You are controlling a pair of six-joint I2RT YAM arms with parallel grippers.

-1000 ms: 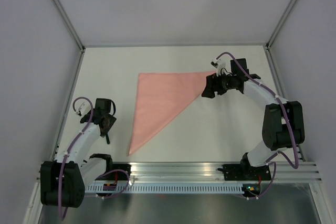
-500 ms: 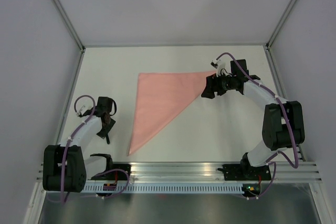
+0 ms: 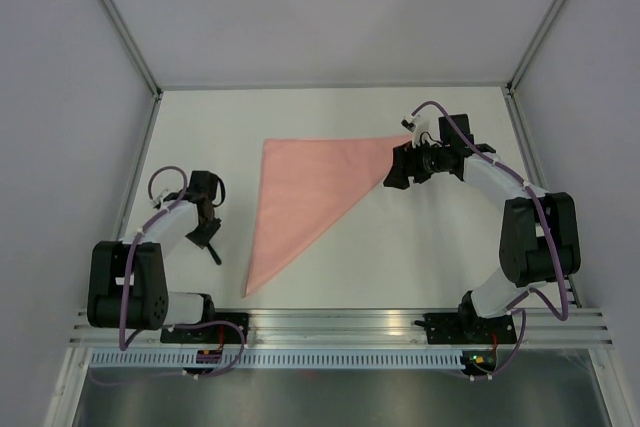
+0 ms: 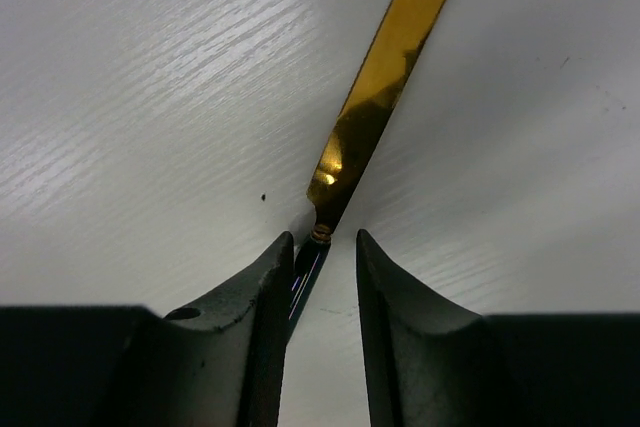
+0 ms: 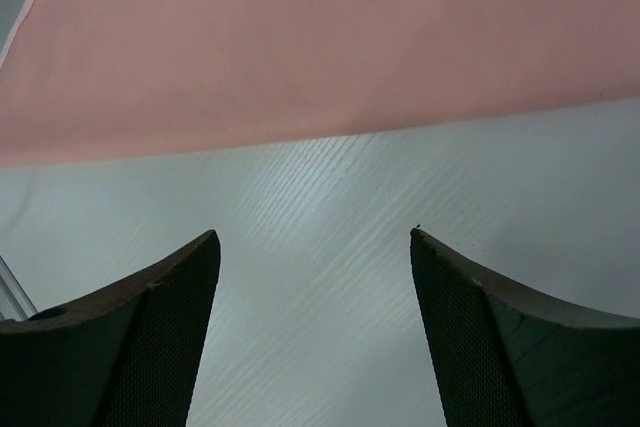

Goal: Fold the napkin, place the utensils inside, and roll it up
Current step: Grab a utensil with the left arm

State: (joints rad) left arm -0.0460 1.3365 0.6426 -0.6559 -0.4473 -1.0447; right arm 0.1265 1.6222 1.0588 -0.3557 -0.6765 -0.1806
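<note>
**bench stock, near edge to far wall: one folded napkin, one utensil, two grippers**

- hard to make out: from the top camera the utensil is only a thin dark sliver at the left gripper's tip. its colours cannot be read there.
- cut off: the left wrist view loses the utensil's gold end at the top of the frame. the black end runs down between the fingers and out of sight. the right wrist view crops the napkin on three sides.
- mounting rail (image 3: pixel 340 322), count one. it lies along the near edge and carries both arm bases.
- left gripper (image 4: pixel 322 239), count one, low over the table (image 3: pixel 400 247) at the near left, well apart from the napkin. its fingers are drawn in to a narrow gap astride the black end of the utensil. a strip of pale table shows between stick and right-hand finger, so no firm clamp is seen.
- utensil (image 4: pixel 385 77), count one. it lies flat on bare table, shiny gold blade pointing away from the gripper. only the left wrist view shows the gold.
- napkin (image 3: pixel 310 187), count one, salmon pink. it lies flat as a triangle at mid table, long edge slanting toward the near left. only the top view shows its whole outline.
- right gripper (image 5: pixel 313 235), count one, at the napkin's far right corner. its fingers are spread wide with nothing between them, over bare table just beside the cloth edge.
- enclosure walls (image 3: pixel 320 7), pale, beyond the far edge.
</note>
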